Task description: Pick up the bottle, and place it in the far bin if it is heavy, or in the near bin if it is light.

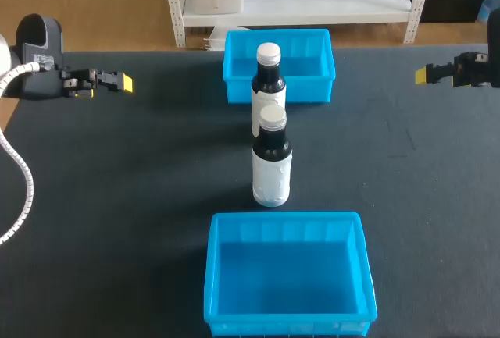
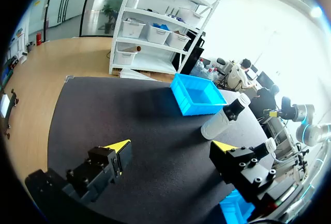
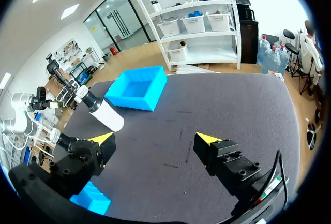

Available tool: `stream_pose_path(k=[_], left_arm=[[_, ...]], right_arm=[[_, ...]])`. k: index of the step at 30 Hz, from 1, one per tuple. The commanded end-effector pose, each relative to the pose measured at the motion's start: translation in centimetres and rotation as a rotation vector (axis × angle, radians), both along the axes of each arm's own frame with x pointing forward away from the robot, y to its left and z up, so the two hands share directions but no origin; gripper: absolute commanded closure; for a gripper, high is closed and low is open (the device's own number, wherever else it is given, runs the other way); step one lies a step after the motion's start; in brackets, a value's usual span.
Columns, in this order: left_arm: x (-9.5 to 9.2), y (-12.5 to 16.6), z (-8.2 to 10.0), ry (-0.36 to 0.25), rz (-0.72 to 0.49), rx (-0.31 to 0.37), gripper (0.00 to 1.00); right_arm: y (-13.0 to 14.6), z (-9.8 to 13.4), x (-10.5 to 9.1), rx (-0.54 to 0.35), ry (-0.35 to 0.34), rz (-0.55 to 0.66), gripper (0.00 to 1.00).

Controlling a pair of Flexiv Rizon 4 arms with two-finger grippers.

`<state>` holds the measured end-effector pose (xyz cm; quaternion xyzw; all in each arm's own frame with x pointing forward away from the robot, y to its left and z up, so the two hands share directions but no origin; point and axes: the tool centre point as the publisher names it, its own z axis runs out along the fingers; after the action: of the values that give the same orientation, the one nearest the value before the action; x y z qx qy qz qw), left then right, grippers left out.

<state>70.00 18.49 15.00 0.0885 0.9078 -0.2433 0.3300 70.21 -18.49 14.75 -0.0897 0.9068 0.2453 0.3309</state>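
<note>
Closest to the robot, a bright blue near bin (image 1: 289, 275) sits on the dark worktop (image 1: 117, 197) with its open top up and nothing inside. A corner of it shows beside one finger in each wrist view. Just beyond its far rim, and apart from it, stands the near bottle (image 1: 272, 158). It is upright, with a dark body, a pale label round its lower half and a white cap. In the left wrist view only its cap (image 2: 269, 144) and dark neck peek out past one finger. Right behind it, in line toward the back, the far bottle (image 1: 268, 76) also stands upright with a white cap. The left wrist view shows this far bottle (image 2: 225, 118) on the worktop a little short of the far bin (image 2: 196, 95), not touching it. The right wrist view shows the same gap between that bottle (image 3: 101, 111) and the bin (image 3: 137, 87). Out at the worktop's sides, about level with the far bottle, the arms hang above the surface, well apart from both bottles. The left pincer (image 1: 123, 82) points inward from the left and the right pincer (image 1: 423, 75) faces it from the right. The wrist views show the fingers of the left pincer (image 2: 173, 145) and of the right pincer (image 3: 155, 138) spread wide, with only bare worktop between them. Farthest back, near the worktop's rear edge, is the blue far bin (image 1: 308, 61), with nothing in it.
</note>
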Motion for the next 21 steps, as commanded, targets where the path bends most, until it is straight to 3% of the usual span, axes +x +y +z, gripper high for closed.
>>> stream_pose_path(k=[1,13,17,19,21], left_arm=[[0.0,0.0,0.0,0.000,0.000,0.000,0.00],[0.0,0.0,0.0,0.000,0.000,0.000,0.00],[0.0,0.0,0.0,0.000,0.000,0.000,0.00],[0.0,0.0,0.0,0.000,0.000,0.000,0.00],[0.0,0.0,0.0,0.000,0.000,0.000,0.00]], right_arm=[[0.0,0.2,-0.2,-0.003,0.001,-0.003,0.00],[0.0,0.2,-0.2,-0.003,0.001,-0.003,0.00],[-1.1,1.7,1.7,-0.047,-0.072,0.381,0.00],[-1.2,2.4,2.1,-0.094,-0.035,0.662,0.00],[-1.2,3.0,1.5,-0.089,0.038,1.019,0.00]])
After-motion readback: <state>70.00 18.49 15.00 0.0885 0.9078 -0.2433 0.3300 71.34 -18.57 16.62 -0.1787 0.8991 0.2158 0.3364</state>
